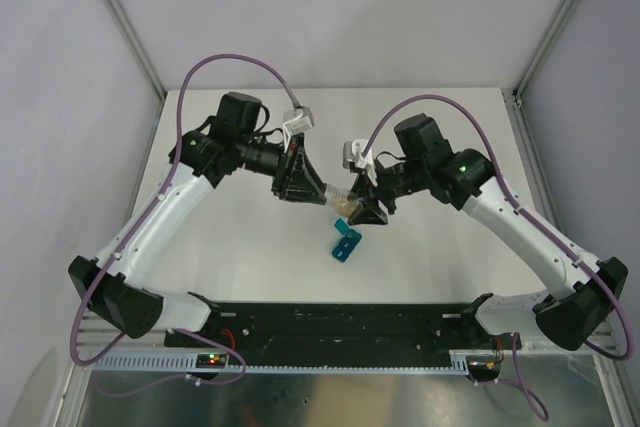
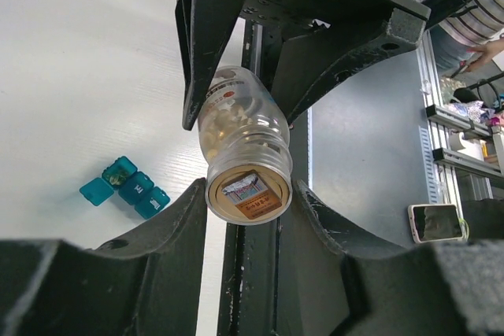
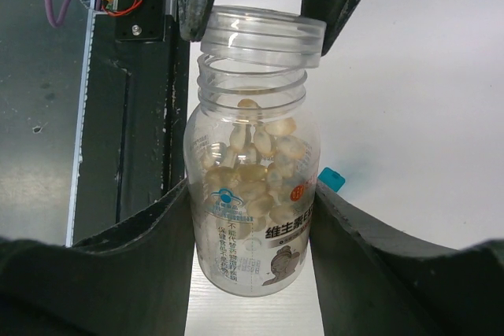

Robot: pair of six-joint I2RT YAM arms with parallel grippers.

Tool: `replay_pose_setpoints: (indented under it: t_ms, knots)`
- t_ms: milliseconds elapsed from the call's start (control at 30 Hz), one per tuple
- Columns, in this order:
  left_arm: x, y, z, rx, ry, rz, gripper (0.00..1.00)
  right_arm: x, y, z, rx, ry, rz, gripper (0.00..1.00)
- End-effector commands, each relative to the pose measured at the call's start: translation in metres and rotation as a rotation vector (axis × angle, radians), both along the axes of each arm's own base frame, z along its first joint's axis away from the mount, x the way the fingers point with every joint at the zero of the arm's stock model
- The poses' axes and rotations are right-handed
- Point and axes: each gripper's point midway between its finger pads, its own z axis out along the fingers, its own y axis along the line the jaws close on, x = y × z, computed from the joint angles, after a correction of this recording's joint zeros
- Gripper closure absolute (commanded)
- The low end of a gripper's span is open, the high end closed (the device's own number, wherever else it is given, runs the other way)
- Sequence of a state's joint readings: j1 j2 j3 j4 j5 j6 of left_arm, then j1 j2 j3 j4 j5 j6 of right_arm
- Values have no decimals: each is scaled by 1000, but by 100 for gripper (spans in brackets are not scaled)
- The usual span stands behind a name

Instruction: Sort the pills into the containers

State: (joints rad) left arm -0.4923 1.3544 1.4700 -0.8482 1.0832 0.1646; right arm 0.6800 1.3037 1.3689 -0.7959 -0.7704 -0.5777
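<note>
Clear capped pill bottle is clamped by the right pincer at its body and the left pincer at its mouth, near the teal containers, one lid open.

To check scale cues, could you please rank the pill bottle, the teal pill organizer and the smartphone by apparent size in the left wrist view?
1. pill bottle, clearly largest, but closest to the camera.
2. teal pill organizer.
3. smartphone, only slightly smaller and seemingly farther off, so that pair is unsure.
</note>
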Motion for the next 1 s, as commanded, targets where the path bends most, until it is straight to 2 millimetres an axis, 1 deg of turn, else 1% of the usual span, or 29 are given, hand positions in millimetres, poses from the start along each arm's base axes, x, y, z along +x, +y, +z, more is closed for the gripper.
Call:
replay_pose_setpoints:
  t_ms: [0, 333, 633, 967]
  knots:
    - [-13, 1, 23, -37, -60, -14, 100, 4, 4, 18, 27, -51, 6, 100]
    - [-15, 0, 24, -28, -78, -7, 100, 6, 4, 12, 9, -43, -3, 100]
    - [-12, -2, 15, 10, -111, 15, 100, 6, 5, 12, 8, -42, -6, 100]
    - [-14, -8, 4, 49, -133, 11, 100, 6, 5, 11, 0, -38, -4, 100]
